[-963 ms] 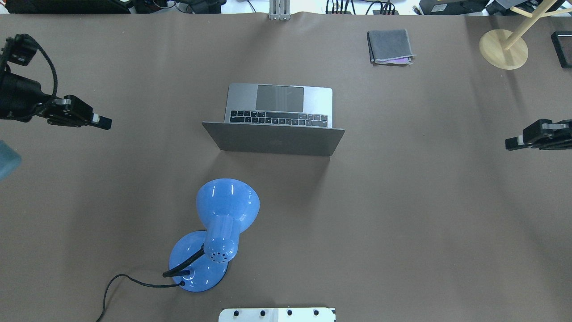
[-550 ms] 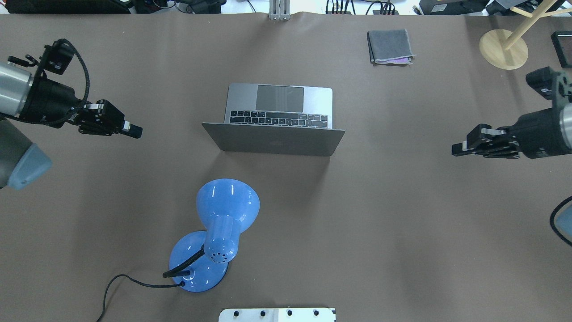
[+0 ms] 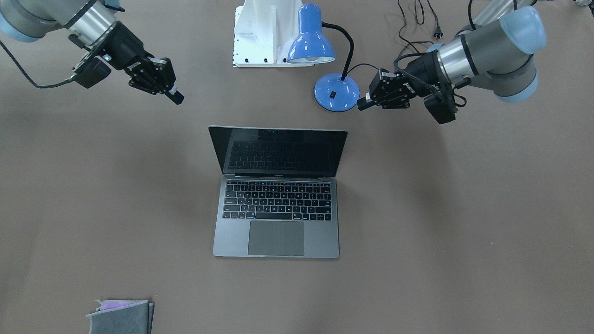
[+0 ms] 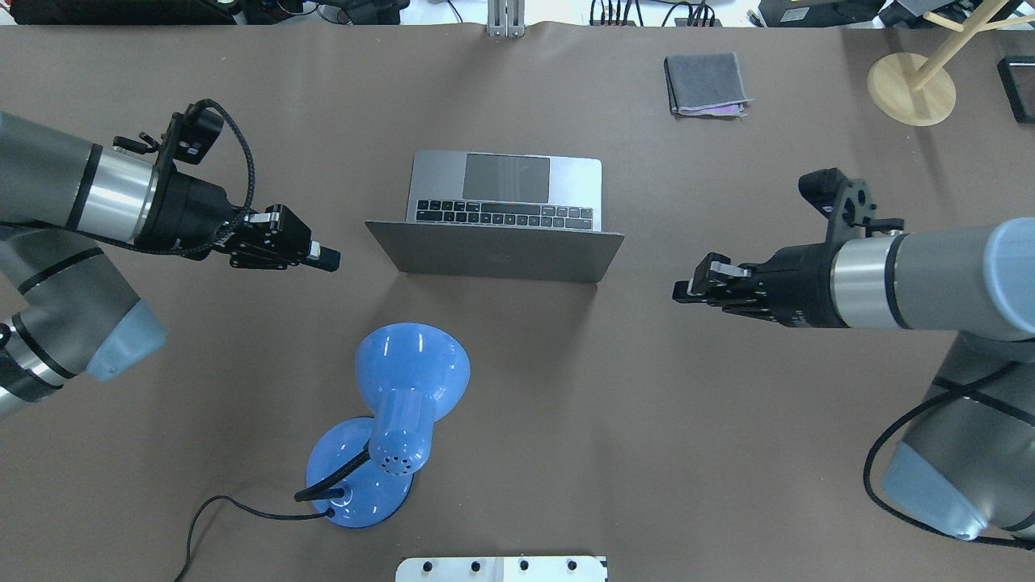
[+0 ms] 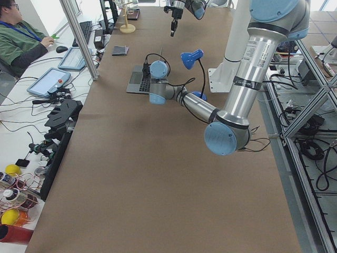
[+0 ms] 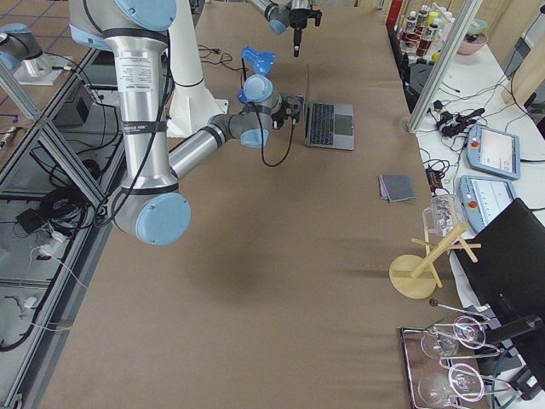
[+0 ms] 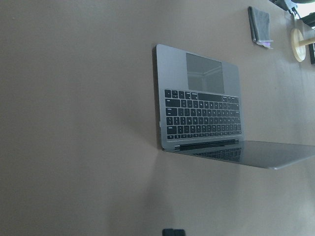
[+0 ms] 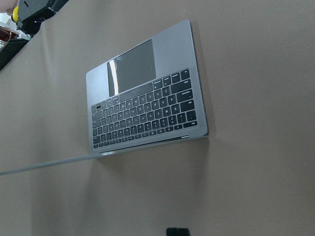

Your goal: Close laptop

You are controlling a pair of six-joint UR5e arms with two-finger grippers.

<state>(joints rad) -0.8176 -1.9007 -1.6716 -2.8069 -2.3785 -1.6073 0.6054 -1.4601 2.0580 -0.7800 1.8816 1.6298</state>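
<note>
On either side of the open laptop (image 3: 277, 208), the left pincer (image 4: 327, 258) and right pincer (image 4: 680, 291) hover pressed together, apparently mid-approach; next, one should press the lid (image 4: 495, 252) down.

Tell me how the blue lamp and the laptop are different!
The lamp is shiny blue; the laptop is grey with black keys. The lamp has a round base and bendy black neck; the laptop is flat and rectangular, its screen raised. Both stand on the brown table.

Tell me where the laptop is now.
Overhead view: the laptop sits open mid-table, between the left end effector and right end effector, blue lamp nearer the robot.
</note>
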